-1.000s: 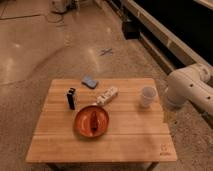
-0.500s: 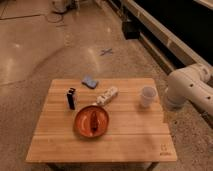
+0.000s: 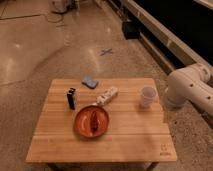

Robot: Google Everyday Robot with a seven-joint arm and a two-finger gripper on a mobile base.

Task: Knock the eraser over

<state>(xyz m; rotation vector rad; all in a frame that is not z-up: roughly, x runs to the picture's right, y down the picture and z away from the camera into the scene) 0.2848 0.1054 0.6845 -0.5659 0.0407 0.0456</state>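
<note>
The eraser (image 3: 71,98) is a small black block with a pale strip on top. It stands upright on the left part of the wooden table (image 3: 125,142). The white links of my arm (image 3: 189,90) show, past the table's right edge and beside the white cup (image 3: 147,96). My gripper is partly in view, and its fingers stand part open. The arm is far from the eraser, across the width of the table.
A flat blue pad (image 3: 90,82) lies near the table's far edge. A white oblong wrapped item (image 3: 107,95) lies at the centre. An orange plate (image 3: 84,126) holding a reddish item sits in front of the eraser. A dark wall base runs at the back right.
</note>
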